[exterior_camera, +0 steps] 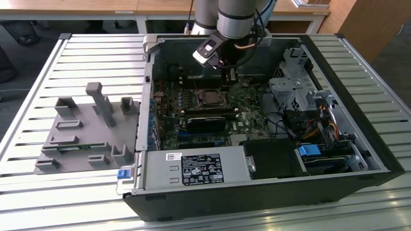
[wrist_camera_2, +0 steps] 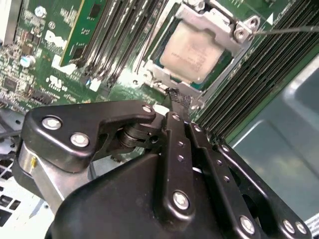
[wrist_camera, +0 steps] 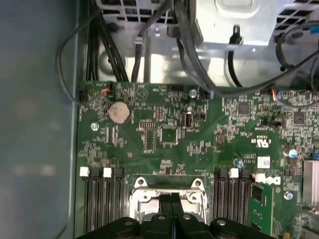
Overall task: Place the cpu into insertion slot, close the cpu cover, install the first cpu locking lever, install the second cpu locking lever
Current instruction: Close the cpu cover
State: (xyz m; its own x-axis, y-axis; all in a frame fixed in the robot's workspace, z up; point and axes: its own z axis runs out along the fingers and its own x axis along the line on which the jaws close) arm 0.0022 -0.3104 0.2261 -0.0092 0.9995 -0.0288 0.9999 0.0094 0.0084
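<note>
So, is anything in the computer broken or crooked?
Nothing looks broken, spilled or crooked. In the second wrist view, the cpu lies flat and square inside the window of the cpu cover, which is down around it. The gripper is shut, with its tips right by the cover's edge.

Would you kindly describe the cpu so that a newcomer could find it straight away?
Look into the open computer case, at the green circuit board on its floor. Between two banks of long black memory slots sits a silvery metal frame, the cpu cover. The cpu is the flat silvery-tan square showing through its window, paler than anything around it.
</note>
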